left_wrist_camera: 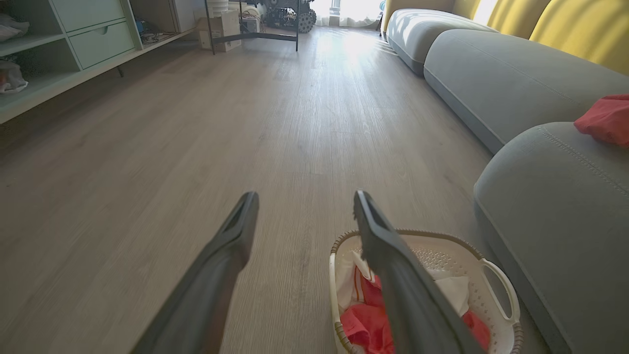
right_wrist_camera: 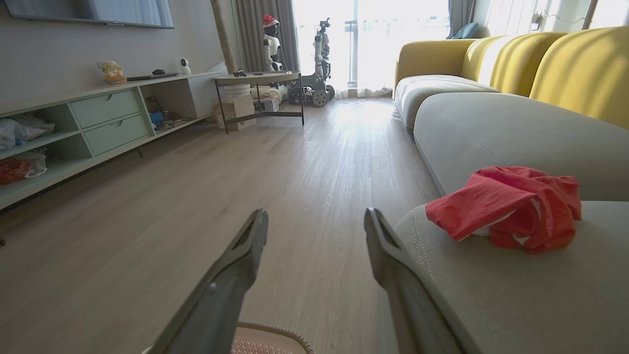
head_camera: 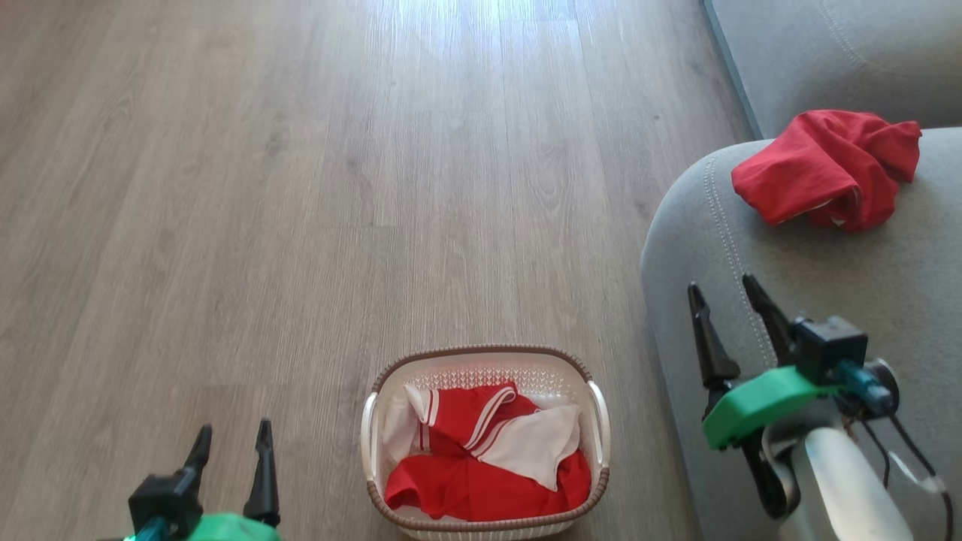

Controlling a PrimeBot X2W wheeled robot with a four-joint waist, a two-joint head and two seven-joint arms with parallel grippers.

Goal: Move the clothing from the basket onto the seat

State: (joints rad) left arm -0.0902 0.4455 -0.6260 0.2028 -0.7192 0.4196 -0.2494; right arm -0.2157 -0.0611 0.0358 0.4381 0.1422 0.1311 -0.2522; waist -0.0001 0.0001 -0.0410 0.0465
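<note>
Step in hand: one red garment [head_camera: 830, 167] already lay crumpled on the seat [head_camera: 864, 278]; more clothing [head_camera: 488, 458] sat in the basket [head_camera: 597, 421] on the floor [head_camera: 301, 188], so this looked like the pause between trips.
Right gripper [head_camera: 727, 299]: over the seat's rounded edge, jaws wide apart, holding nothing.
Left gripper [head_camera: 233, 439]: low beside the basket, jaws spread, empty.
Next move, as a guess: a gripper would need to come down into the basket and pinch a raised fold of the red-and-white cloth.
Left wrist view alone: the basket's perforated far wall and its white handle [left_wrist_camera: 501, 290] beside the seat.
Right wrist view alone: yellow back cushions [right_wrist_camera: 565, 69], a shelf unit [right_wrist_camera: 98, 123] and another robot [right_wrist_camera: 319, 59] by the window.
</note>
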